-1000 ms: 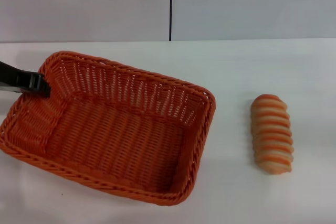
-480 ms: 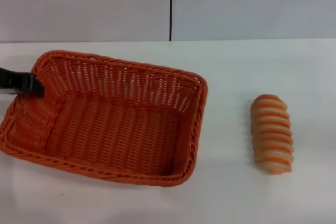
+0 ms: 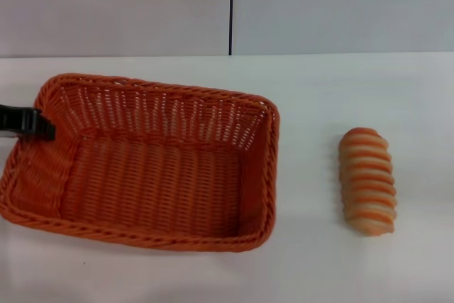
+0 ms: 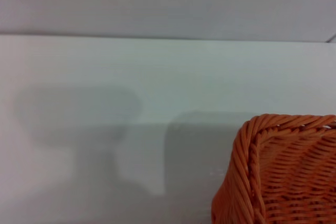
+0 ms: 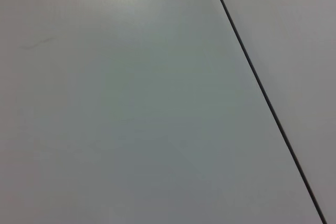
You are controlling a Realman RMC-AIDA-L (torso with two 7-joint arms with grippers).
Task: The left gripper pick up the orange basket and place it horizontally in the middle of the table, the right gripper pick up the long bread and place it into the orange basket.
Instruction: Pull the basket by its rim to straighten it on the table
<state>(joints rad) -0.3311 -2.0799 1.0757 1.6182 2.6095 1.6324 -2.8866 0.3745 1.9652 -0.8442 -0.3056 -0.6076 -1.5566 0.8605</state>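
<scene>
Left gripper (image 3: pixel 32 124): at your basket's (image 3: pixel 142 168) left rim; jaw state, can't tell.
Room: bare table (image 3: pixel 312 104) between basket and bread (image 3: pixel 367 181).

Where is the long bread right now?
In the head view the long bread lies on the white table toward the robot's right, apart from the orange basket and outside it, with bare tabletop between them.

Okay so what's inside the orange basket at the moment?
Nothing shows inside the orange basket: only its bare woven floor and walls. The long bread lies outside on the table. The left gripper sits at the basket's left rim, hiding a little of that wall.
</scene>
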